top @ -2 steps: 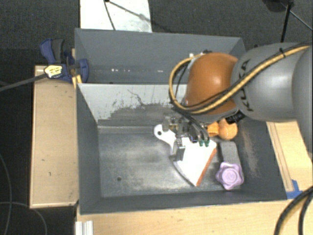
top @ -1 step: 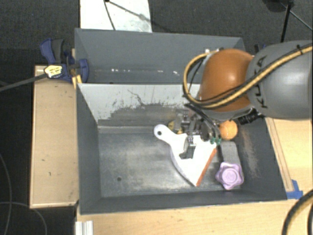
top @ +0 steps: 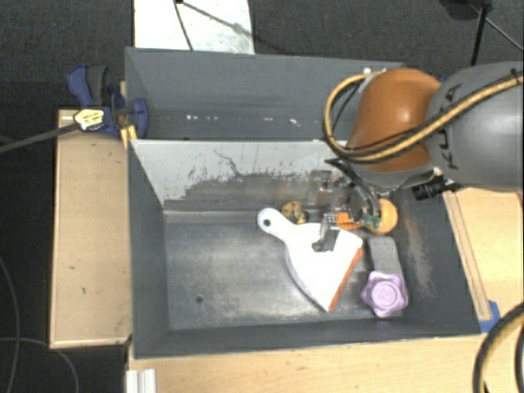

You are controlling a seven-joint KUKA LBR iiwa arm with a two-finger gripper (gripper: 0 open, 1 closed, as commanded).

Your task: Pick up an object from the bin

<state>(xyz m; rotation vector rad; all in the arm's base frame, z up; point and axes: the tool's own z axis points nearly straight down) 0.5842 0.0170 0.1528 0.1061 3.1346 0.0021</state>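
Progress: nothing lifted yet, as I judge it; the grasp and the lift are both left.
Room: dark floor [top: 49, 56] round the bin.
Bin [top: 213, 273]: grey metal, scuffed, its left half bare.
Arm [top: 483, 129]: in from the right, bent low.
Board [top: 315, 275]: white, paddle-shaped, orange-edged, flat, right of middle.
Tool [top: 326, 237]: down on the board's top; released or clenched, I cannot tell.
Block [top: 383, 253]: grey, just right of the board.
Knob [top: 384, 293]: purple, lobed, touching the block's near end.
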